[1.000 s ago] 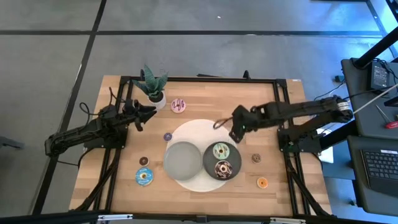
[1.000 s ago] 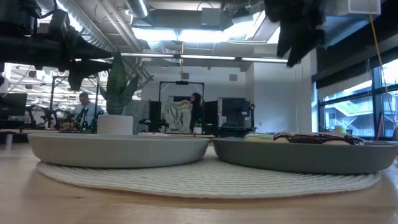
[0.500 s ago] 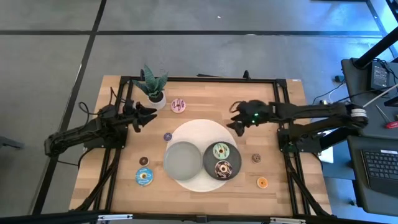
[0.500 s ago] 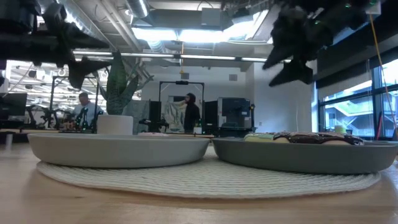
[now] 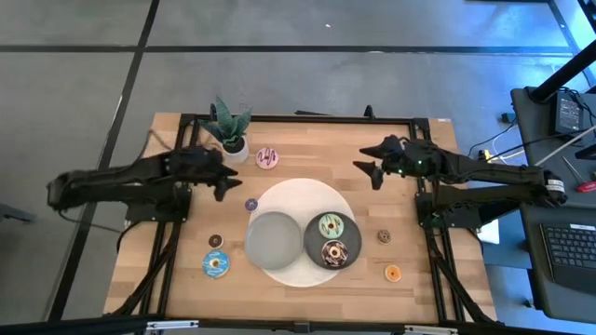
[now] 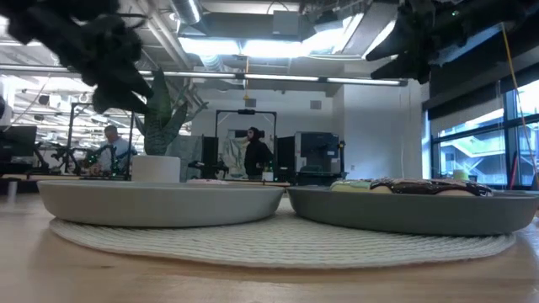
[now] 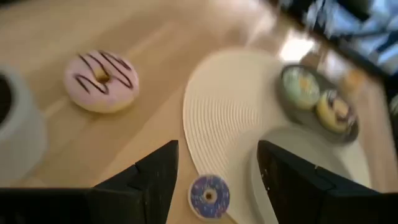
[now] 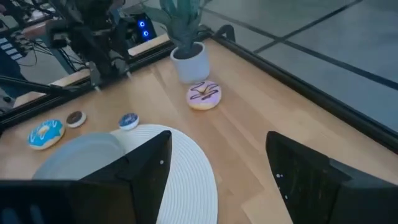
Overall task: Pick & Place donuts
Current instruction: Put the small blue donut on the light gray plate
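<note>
Above the purple donut (image 5: 251, 204), left pincer (image 5: 223, 182) open, empty; right pincer (image 5: 371, 166) likewise.

Pink donut (image 8: 204, 95) beside potted plant (image 8: 188, 56) (white pot); end effector (image 8: 217, 168) open.

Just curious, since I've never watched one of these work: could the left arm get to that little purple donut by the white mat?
Probably yes. The left gripper, open, hangs just beside the purple donut, with only bare table showing between them.
</note>
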Robot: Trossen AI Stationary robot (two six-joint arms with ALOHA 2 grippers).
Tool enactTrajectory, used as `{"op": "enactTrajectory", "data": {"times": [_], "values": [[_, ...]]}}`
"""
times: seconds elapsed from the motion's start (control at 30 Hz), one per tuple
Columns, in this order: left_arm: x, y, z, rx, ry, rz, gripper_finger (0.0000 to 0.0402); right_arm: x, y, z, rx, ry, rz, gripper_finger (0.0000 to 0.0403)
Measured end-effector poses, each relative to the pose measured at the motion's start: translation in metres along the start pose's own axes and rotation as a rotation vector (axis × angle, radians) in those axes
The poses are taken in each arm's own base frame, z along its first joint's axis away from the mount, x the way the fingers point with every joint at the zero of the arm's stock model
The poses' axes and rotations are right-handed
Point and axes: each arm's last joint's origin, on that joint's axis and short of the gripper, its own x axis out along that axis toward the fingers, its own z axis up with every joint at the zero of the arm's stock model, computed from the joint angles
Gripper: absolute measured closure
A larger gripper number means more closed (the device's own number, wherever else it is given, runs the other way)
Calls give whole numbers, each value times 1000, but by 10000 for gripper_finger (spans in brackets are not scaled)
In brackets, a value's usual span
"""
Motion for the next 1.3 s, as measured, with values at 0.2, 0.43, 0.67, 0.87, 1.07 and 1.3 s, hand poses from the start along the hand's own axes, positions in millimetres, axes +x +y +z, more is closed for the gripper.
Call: {"op": "enactTrajectory", "data": {"times": [0.2, 0.43, 0.67, 0.87, 1.07, 1.3], "values": [[35, -26, 13, 165, 166, 67, 187, 2, -2, -4, -47, 41, -21, 141], [75, -39, 5, 240, 341, 146, 187, 7, -3, -7, -61, 70, -27, 141], [95, -31, -15, 183, 536, 257, 187, 9, -2, -8, -90, 82, -29, 141], [105, -28, -23, 175, 594, 265, 187, 9, -2, -8, -113, 82, -28, 141], [112, -28, -26, 155, 611, 250, 187, 9, -2, -8, -115, 82, -28, 141], [116, -26, -28, 128, 612, 283, 205, 9, -3, -8, -117, 83, -29, 141]]}}
